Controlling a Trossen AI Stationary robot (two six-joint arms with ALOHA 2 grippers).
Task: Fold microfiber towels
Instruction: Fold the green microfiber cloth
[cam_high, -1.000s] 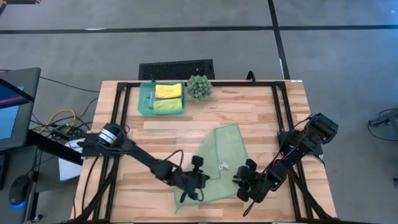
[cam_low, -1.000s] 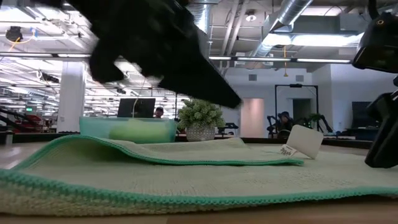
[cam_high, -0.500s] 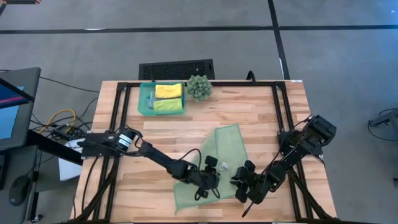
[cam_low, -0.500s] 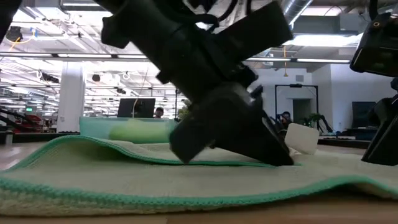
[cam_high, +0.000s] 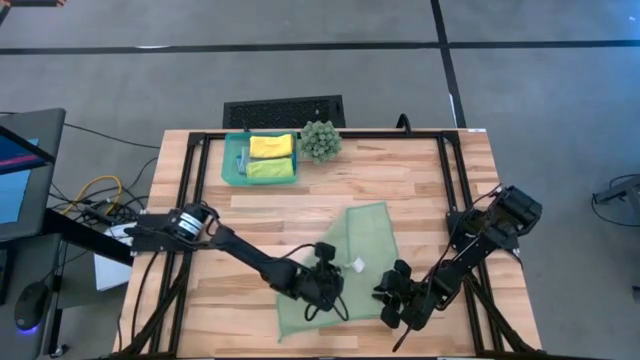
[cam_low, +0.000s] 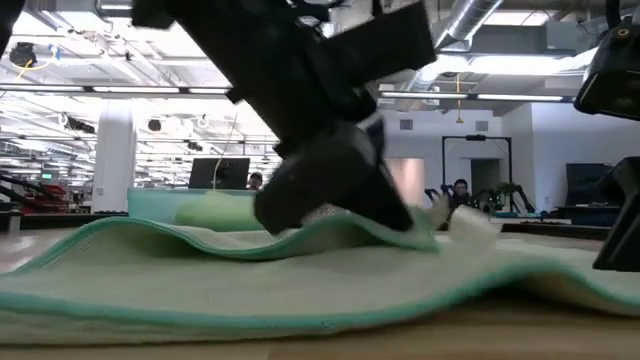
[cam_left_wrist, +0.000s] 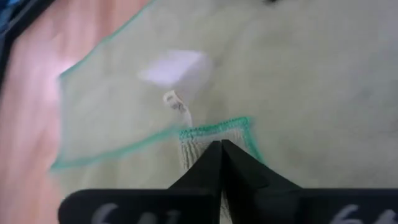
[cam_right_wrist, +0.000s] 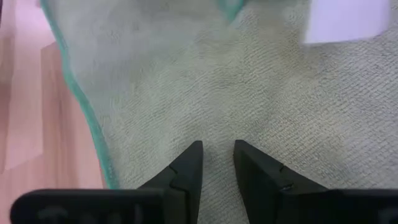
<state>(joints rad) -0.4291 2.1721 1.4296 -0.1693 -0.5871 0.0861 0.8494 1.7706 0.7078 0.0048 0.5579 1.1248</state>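
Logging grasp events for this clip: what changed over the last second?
The left end effector moved from the near left part of the pale sage green towel toward its middle and is now shut on a green-trimmed corner, bunching the cloth up. The right end effector stayed low over the towel's right side, fingers slightly apart. The teal tray and plant did not move.

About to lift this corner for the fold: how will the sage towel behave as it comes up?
The sage towel is likely floppy: it already humps beside the shut left gripper. Probably light, so it should trail and drape. The right gripper rests on it.
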